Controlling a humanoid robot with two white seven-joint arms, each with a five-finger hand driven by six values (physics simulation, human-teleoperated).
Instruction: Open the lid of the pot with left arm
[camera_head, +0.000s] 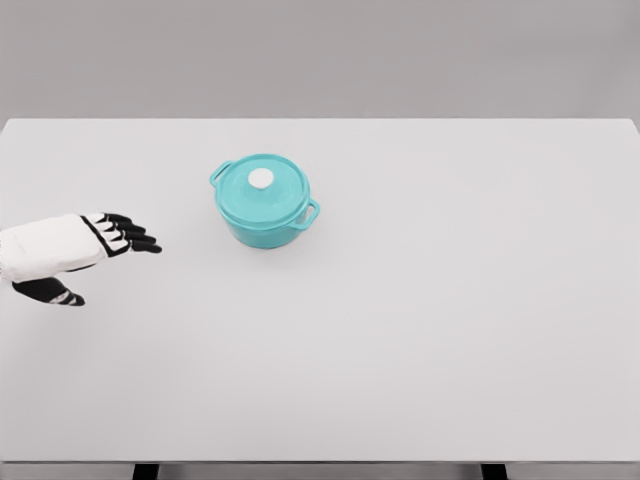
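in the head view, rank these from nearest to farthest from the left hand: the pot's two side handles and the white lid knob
From the left hand:
1. Handle on the pot's upper left, facing the hand.
2. White knob at the lid's middle.
3. Handle on the pot's lower right, on the far side.

We see one pot (265, 215). It is blue-green. It has one lid (263, 189) on top, and the lid has one white knob (261, 178). The pot has two handles, one on each side. We see one robot hand (75, 250), the left one. We can count four dark fingers (135, 236) and one thumb. There is one white surface (420, 320).
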